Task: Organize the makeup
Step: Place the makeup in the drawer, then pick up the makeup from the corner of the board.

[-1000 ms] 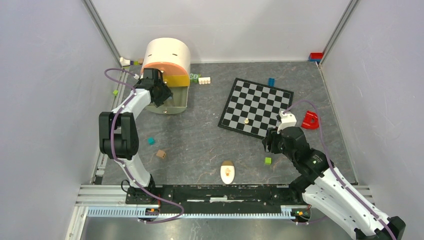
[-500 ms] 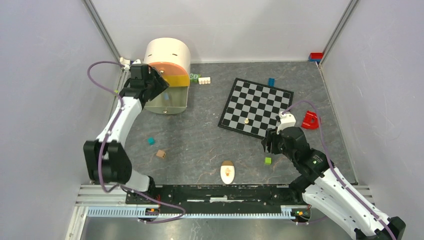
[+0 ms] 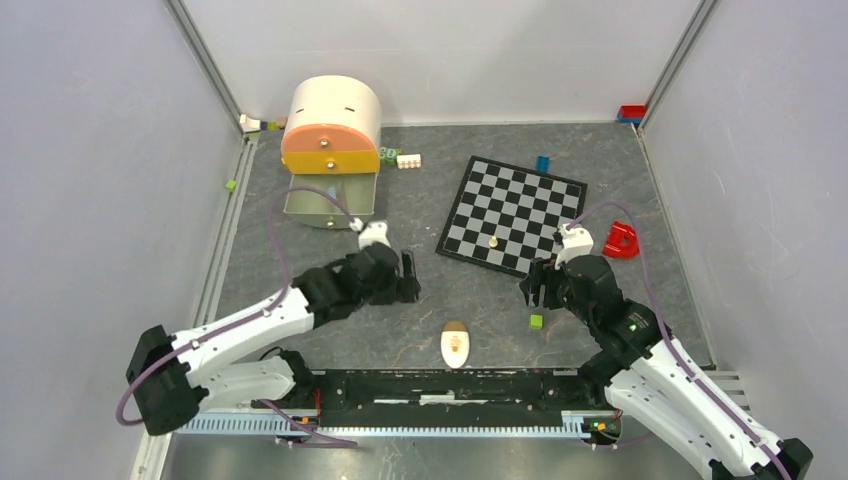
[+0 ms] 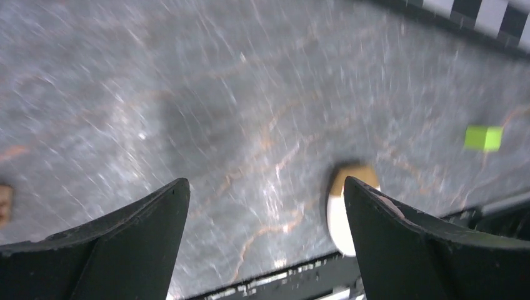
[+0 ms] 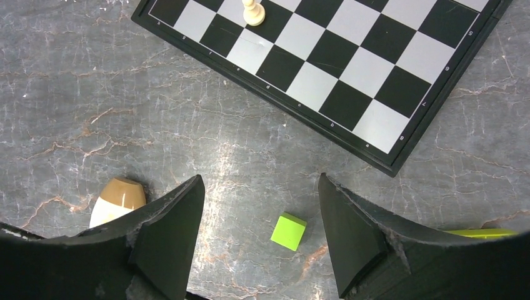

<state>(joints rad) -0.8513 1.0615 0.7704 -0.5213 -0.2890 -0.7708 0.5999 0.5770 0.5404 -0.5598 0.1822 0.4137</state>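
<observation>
White-and-peach rounded drawer box (image 3: 330,115): bottom drawer open, contents unreadable. left gripper (image 4: 264,182) has left drawer and now hangs over mid-table, jaws wide apart, empty; likely next pick. cream oval cosmetic with brown cap (image 3: 455,345) lies by front rail, half hidden behind finger in blurred left wrist view. right gripper (image 5: 260,178): jaws apart, empty.

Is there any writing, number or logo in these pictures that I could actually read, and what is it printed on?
No text here reads clearly enough to quote.
Chessboard: tiny pale marks run along its black border in the right wrist view, too small to read.
Cream oval: a small orange mark shows on it in the top view, too small to tell whether it is writing.
The left wrist view is blurred and shows no lettering.
</observation>
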